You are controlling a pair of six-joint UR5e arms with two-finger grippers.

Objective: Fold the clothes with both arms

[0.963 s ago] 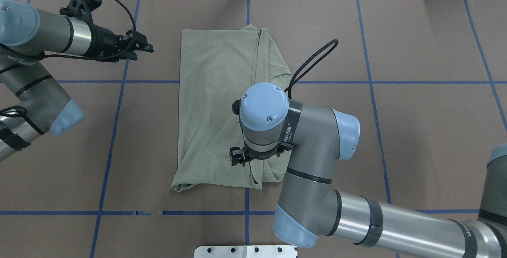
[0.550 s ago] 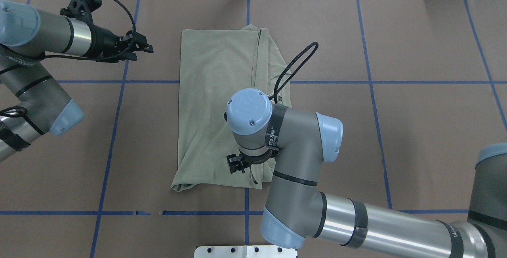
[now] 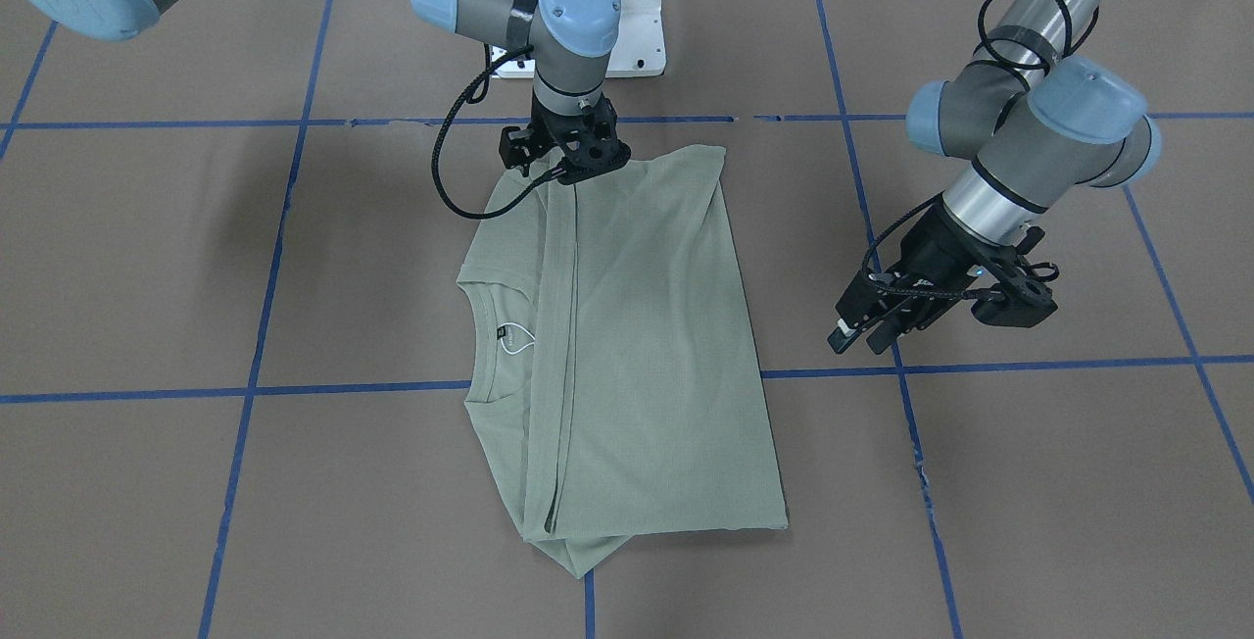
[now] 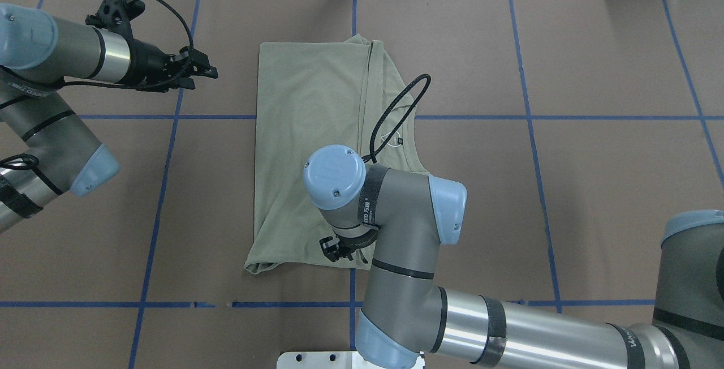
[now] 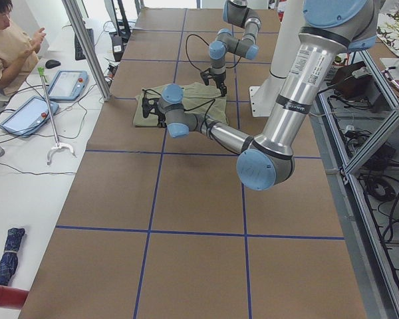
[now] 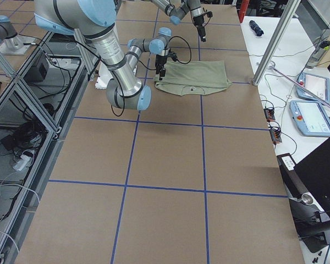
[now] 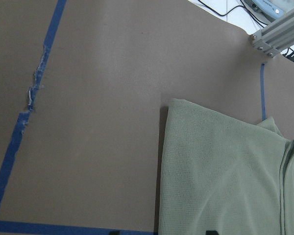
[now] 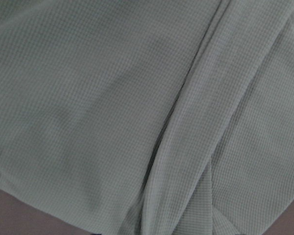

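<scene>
Right gripper [image 3: 578, 169] on near hem of shirt [image 3: 637, 345], pinch unclear to me. Shirt runs toward 12; my left gripper [image 3: 860, 333], spread, hangs off at 11, farther.

Worktop [image 4: 594, 199] papered brown, blue tape lines [image 4: 594, 118] forming a grid; one strip frayed [image 7: 33, 90]. White base plate [image 3: 647, 31] at the robot-side edge. White side table [image 5: 26, 176] carries two tablet pendants [image 5: 68, 83] [image 5: 23, 114] and a folded dark umbrella [image 5: 8, 247]. Person [image 5: 10, 46] seated beside it.
</scene>
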